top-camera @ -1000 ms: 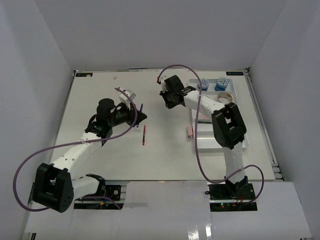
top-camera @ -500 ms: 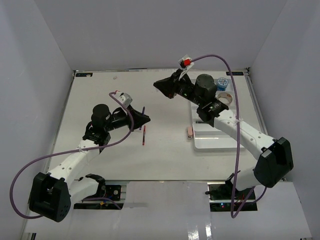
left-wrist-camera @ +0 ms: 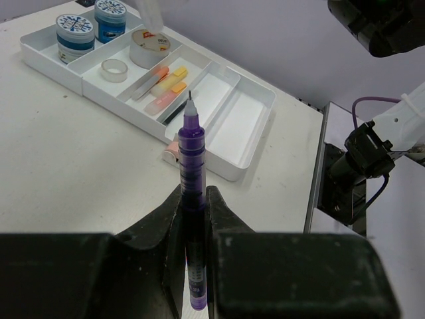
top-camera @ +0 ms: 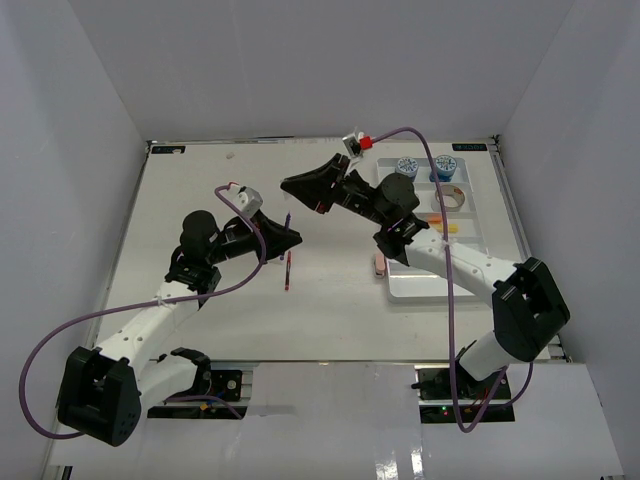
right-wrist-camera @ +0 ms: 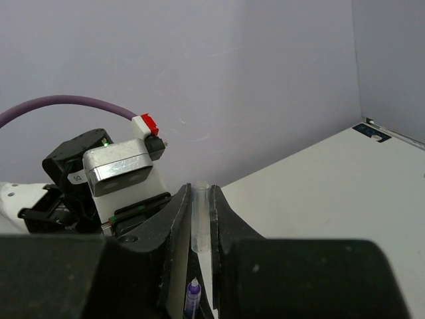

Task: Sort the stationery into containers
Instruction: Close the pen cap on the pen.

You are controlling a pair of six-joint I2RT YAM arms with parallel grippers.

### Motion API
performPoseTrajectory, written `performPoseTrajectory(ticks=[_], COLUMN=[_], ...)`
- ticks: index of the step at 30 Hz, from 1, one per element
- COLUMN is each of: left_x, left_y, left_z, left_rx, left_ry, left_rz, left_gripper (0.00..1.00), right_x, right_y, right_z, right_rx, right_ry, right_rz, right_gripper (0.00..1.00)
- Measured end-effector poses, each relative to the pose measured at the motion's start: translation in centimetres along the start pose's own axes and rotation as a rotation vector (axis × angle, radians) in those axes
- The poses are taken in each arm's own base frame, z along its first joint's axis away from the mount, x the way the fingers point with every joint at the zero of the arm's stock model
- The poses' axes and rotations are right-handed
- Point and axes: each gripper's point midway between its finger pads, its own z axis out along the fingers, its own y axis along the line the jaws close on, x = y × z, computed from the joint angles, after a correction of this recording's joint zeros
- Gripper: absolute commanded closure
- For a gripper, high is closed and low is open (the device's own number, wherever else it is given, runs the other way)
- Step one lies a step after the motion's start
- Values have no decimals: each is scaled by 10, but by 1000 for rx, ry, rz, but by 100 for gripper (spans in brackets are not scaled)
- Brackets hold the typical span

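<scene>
My left gripper (left-wrist-camera: 192, 199) is shut on a purple pen (left-wrist-camera: 191, 166), whose bare tip points away from the jaws. From above, the purple pen (top-camera: 287, 220) sticks out of the left gripper (top-camera: 288, 237) toward the right gripper (top-camera: 292, 188). My right gripper (right-wrist-camera: 199, 199) is shut on a clear pen cap (right-wrist-camera: 200, 222), with the pen's tip (right-wrist-camera: 192, 296) just below it. The white tray (left-wrist-camera: 247, 133) holds two blue-white tubs (left-wrist-camera: 74, 30), two tape rolls (left-wrist-camera: 114, 67), orange, yellow and pink pieces (left-wrist-camera: 167, 81) and a black pen (left-wrist-camera: 174, 113).
A red pen (top-camera: 288, 270) lies on the table in front of the left gripper. A pink eraser (top-camera: 378, 263) lies just outside the tray's (top-camera: 440, 280) near left edge. White walls close in the table on three sides.
The right arm has swung left from over the tray, bringing its gripper close above the purple pen's tip. The left gripper has shifted slightly, still holding the pen.
</scene>
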Motion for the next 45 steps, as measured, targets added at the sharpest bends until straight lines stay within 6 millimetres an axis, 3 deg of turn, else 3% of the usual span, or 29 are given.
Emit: performPoseTrajectory(ticks=[8, 14, 31, 45], left_x=[0, -3, -18, -25], left_y=[0, -1, -9, -13], left_z=[0, 1, 4, 5], left_rx=[1, 7, 55, 72], left_ry=[-9, -41, -97, -119], left_rz=[-2, -6, 15, 23], left_gripper=[100, 100, 100, 100], right_x=[-2, 10, 4, 10], right_y=[13, 14, 19, 21], right_z=[-5, -11, -10, -7], right_rx=[-61, -67, -89, -115], right_ry=[-40, -31, -55, -55], right_rz=[43, 80, 68, 95], right_gripper=[92, 92, 92, 92])
